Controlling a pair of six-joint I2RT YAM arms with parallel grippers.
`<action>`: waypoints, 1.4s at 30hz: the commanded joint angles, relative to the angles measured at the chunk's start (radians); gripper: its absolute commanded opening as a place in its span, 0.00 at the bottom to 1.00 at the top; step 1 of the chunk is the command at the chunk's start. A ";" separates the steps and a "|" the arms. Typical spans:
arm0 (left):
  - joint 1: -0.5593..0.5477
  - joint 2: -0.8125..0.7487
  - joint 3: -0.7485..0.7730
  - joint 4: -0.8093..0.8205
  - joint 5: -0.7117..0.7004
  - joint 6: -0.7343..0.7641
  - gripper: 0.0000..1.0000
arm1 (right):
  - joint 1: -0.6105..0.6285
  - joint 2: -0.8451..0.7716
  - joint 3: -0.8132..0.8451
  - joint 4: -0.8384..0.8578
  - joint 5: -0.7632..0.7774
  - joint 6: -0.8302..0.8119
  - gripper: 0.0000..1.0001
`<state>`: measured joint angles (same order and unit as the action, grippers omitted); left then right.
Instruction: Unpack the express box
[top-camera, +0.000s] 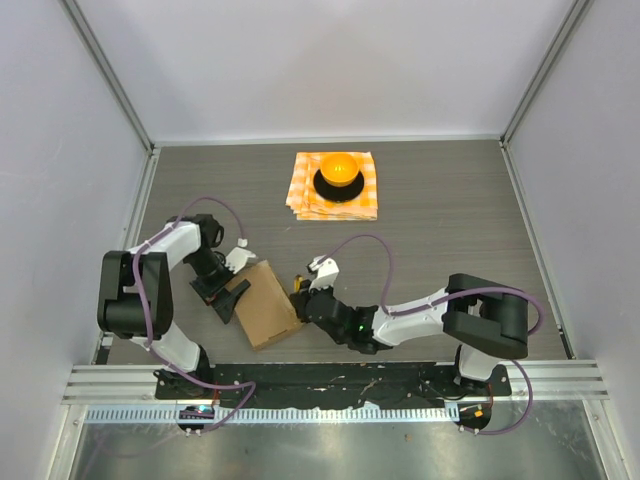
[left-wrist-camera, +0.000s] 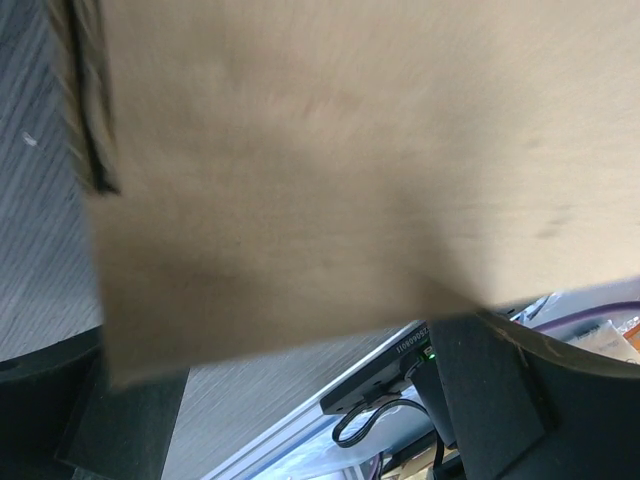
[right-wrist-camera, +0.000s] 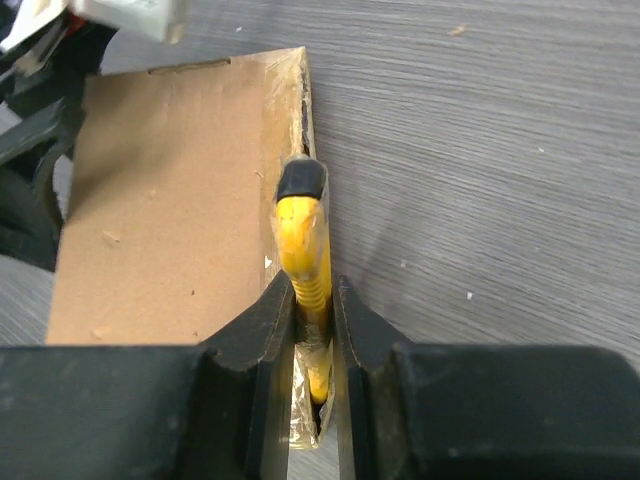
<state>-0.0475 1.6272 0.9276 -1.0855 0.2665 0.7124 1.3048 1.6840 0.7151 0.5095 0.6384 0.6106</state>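
Table grey, wood-grained; the express box lies flat on it near the front edge, turned at an angle, between the two arms; well apart toward the back, an orange-checkered cloth carries an orange dome on a black base. At the box's left edge the left gripper is released, jaws spread wide, blurred cardboard filling its wrist view; at the right edge the right gripper is clenched on a yellow utility knife, black tip lying along the box's side seam.
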 joint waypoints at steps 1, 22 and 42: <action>-0.009 0.040 0.000 0.157 -0.039 0.004 1.00 | -0.067 -0.014 -0.089 0.012 -0.039 0.159 0.01; -0.014 -0.023 0.205 -0.125 0.148 0.029 1.00 | 0.014 -0.020 0.062 -0.127 0.133 -0.114 0.01; -0.115 -0.027 0.074 0.177 -0.004 -0.156 1.00 | 0.014 0.006 0.101 -0.135 0.099 -0.078 0.01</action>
<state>-0.1478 1.6119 1.0164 -0.9558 0.2840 0.5819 1.3205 1.6768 0.7799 0.3576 0.7231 0.5213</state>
